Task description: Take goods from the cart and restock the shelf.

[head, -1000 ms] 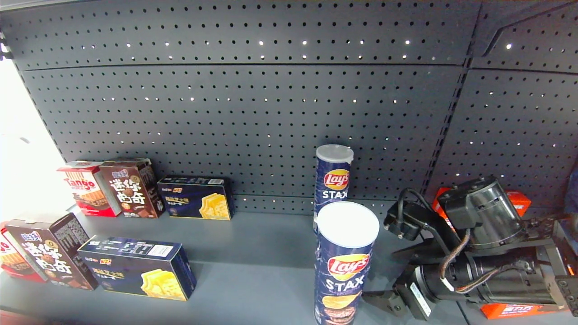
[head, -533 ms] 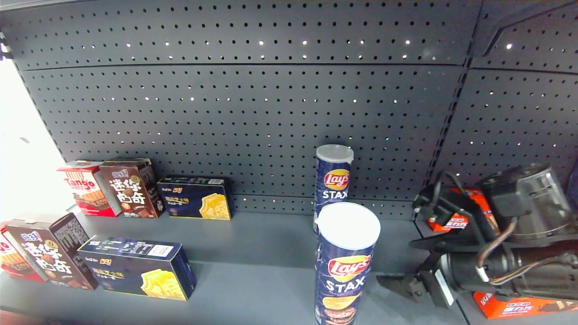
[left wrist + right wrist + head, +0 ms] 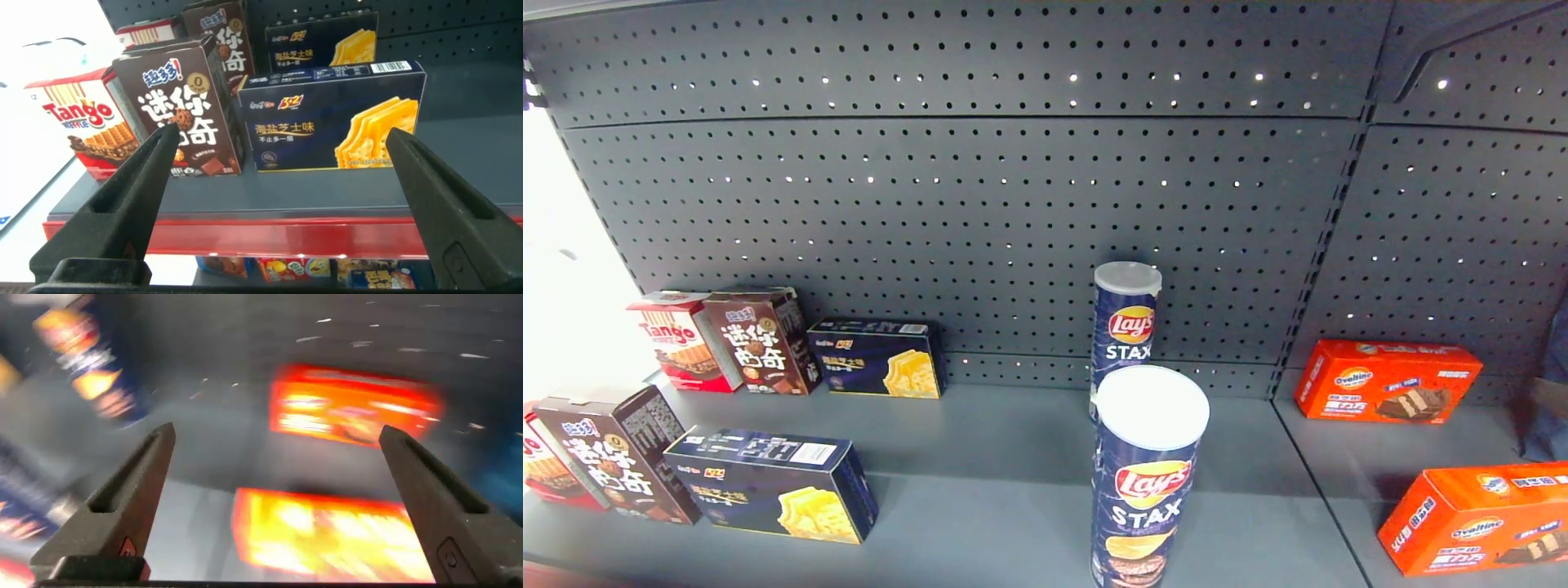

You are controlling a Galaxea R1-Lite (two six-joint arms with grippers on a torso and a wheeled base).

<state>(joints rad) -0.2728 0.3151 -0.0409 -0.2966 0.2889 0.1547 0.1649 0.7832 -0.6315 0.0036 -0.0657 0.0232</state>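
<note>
Grey shelf point(image 3: 980, 457) across the head view, backed by a dark pegboard wall point(image 3: 980, 204); goods standing and lying along it.

In the right bay, two orange boxes lying flat: front orange box point(image 3: 1474, 516) near the shelf's front edge; rear orange box point(image 3: 1387, 381) against the wall, well apart from it.

On the left, front navy box point(image 3: 776, 483) lying on its long side near the front edge; rear navy box point(image 3: 878, 357) against the wall behind it.

Near the middle, two tall chip cans upright with lids on: front can point(image 3: 1147, 478) close to the front edge; rear can point(image 3: 1125, 314) just behind it, near the wall.

Farther left, front brown box point(image 3: 613, 453) upright just beside the front navy box; front red wafer box point(image 3: 539, 465) at its outer side, cut by the frame; at the back, rear brown box point(image 3: 761, 339) upright between the rear navy box and the rear red wafer box point(image 3: 680, 340).

Left tool point(image 3: 282, 137) in front of the shelf's front edge at the left end, facing the front brown box and front navy box; fingers spread wide apart, nothing between them.

Right tool point(image 3: 276, 434) facing the two orange boxes; fingers likewise wide apart, gripping nothing.
</note>
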